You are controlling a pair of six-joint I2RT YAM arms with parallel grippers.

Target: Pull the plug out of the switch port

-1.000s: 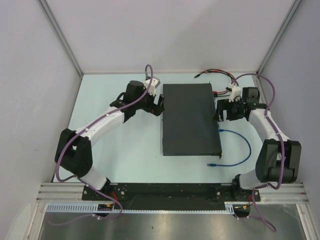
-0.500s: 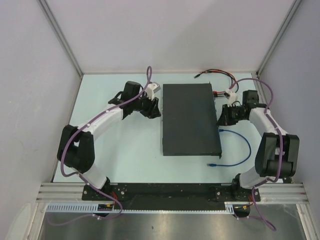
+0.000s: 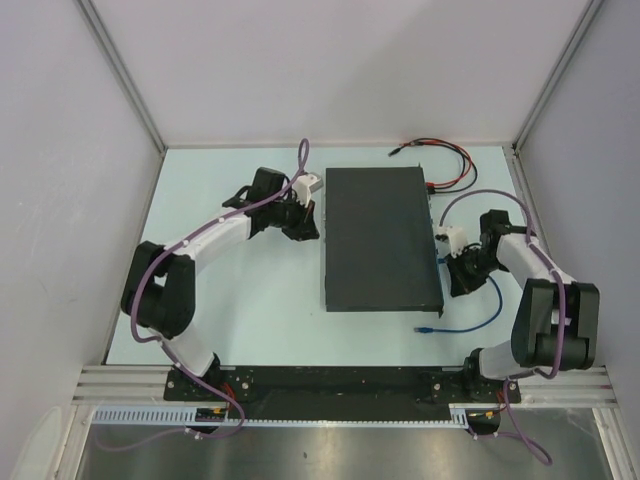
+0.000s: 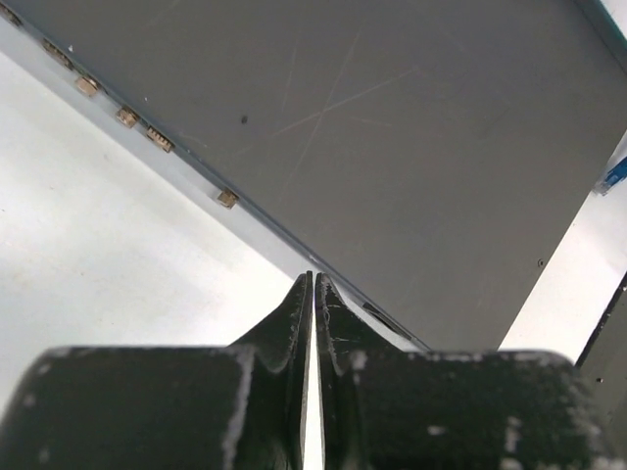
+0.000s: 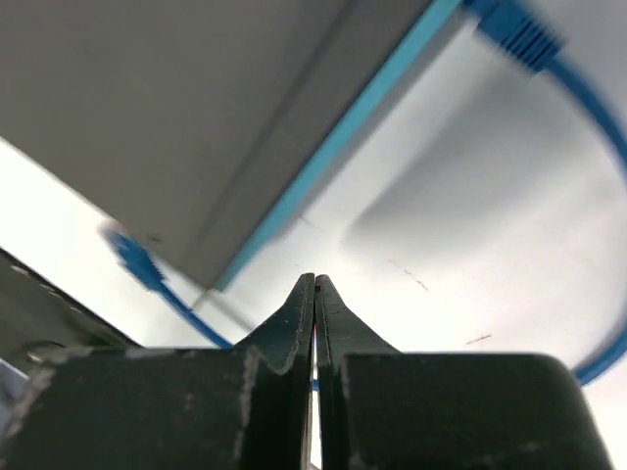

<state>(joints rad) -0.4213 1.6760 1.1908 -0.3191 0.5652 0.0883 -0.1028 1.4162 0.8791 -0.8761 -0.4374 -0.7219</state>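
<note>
The switch (image 3: 382, 238) lay flat at the centre of the tabletop (image 3: 250, 300): a broad dark-grey slab, scuffed on top, with a thin bluish strip along its 3 o'clock edge. The blue plug (image 5: 505, 29) met that edge towards 4 o'clock; the view was blurred, so seating could not be confirmed. Its cable (image 5: 583, 86) looped out to 4 o'clock, with the loose end (image 3: 426, 328) near the 5 o'clock corner.

The right claw (image 5: 313, 286) sat just beside the 3 o'clock edge, fingers together, holding nothing. The left claw (image 4: 313, 284) was at the 9 o'clock edge, likewise closed and empty.

Judgement: the plug is small, hard and probably latched; the cable is limp. Grip the plug body, not the cable. The switch looked heavy but might slide, so brace it.
</note>
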